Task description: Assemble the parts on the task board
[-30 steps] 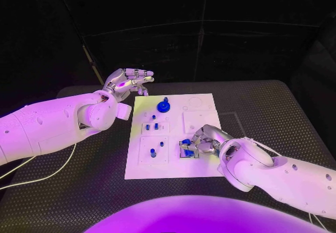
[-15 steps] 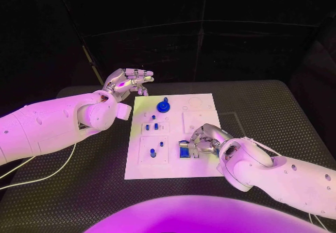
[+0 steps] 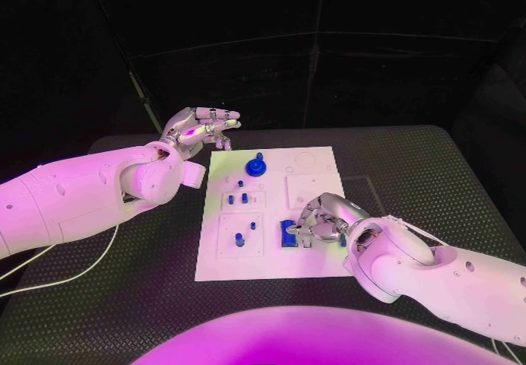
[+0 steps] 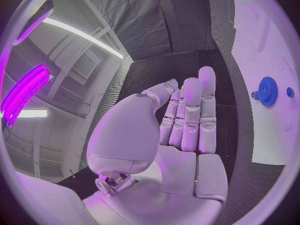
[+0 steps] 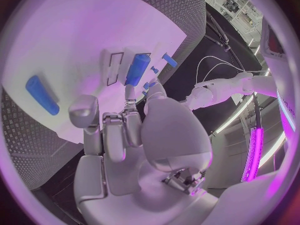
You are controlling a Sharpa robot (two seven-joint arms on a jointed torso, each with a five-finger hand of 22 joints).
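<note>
The white task board [image 3: 268,255] lies in the middle of the black table. My right hand [image 3: 319,216] rests low over its near right part. A long blue part [image 3: 288,232] lies flat on the board just left of those fingers. In the right wrist view this blue part [image 5: 138,69] sits in a recess, and one fingertip [image 5: 129,92] touches its end without gripping it. A second blue bar [image 5: 42,95] lies loose on the board. My left hand [image 3: 203,125] hovers beyond the board's far left corner, fingers [image 4: 190,112] straight and empty. A blue gear [image 3: 255,166] [image 4: 267,91] stands near the far edge.
Several small blue pegs [image 3: 239,199] stand in the board's left column. A white cable [image 3: 66,277] trails over the table at the near left. Bare ribbed black mat [image 3: 416,175] lies right of the board.
The long blue part at my right hand has come to lie flat and in full view on the board, and the fingers have eased off it. My left hand has stayed put.
</note>
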